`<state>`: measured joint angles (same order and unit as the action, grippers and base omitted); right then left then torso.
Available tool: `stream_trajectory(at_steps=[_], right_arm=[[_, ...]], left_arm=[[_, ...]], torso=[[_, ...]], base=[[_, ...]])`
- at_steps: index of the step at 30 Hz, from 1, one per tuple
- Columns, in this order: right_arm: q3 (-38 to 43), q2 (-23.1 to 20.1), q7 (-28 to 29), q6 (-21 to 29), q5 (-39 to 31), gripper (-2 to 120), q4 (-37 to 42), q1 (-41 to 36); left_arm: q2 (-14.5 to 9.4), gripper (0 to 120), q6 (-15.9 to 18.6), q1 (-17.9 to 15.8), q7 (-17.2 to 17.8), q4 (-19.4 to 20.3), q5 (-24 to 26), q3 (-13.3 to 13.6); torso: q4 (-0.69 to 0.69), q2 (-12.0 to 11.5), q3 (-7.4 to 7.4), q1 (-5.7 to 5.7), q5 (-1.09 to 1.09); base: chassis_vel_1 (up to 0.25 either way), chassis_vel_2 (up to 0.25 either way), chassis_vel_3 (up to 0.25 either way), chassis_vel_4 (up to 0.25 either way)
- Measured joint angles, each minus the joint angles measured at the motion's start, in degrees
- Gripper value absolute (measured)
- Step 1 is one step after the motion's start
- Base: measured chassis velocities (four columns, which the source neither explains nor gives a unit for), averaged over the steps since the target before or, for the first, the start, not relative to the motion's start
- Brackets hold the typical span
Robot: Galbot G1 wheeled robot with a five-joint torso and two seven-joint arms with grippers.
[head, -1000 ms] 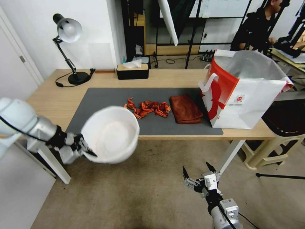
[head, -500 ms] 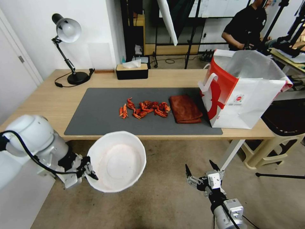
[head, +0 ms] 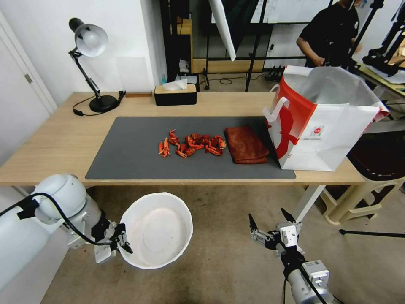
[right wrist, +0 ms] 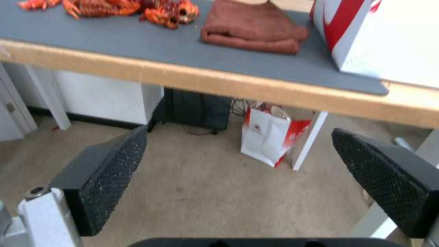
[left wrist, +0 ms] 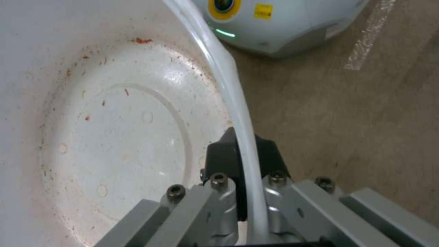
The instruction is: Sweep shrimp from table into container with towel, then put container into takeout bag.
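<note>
The left gripper is holding the container by its rim, jaws closed with one finger inside the wall and the other outside it. The container is hanging below the table edge, over bare carpet, with its mouth facing upward and only small red flecks showing on its inner base. The right gripper is hovering low in front of the table, jaws spread wide and gripping nothing, with open floor around it. The shrimp are lying in a loose cluster on the grey mat, set back from the mat's near edge. The towel is lying folded just beside the cluster, toward the robot's right. The takeout bag is standing upright just beyond the towel, at the mat's right end, with its mouth open.
</note>
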<state>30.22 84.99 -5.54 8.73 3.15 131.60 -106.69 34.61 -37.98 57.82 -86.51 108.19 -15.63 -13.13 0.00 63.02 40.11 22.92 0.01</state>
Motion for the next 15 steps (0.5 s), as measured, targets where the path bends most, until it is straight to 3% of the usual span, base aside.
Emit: stream_trajectory(at_steps=[15], right_arm=[[0.13, -0.03, 0.0, 0.34, -0.36, 100, 3.77, -0.97]], left_arm=[[5.03, 0, 0.69, -4.1, 1.07, -5.69, -2.43, 3.46]], torso=[[0.0, 0.0, 0.0, 0.0, -0.01]], base=[[0.0, 0.0, 0.0, 0.0]])
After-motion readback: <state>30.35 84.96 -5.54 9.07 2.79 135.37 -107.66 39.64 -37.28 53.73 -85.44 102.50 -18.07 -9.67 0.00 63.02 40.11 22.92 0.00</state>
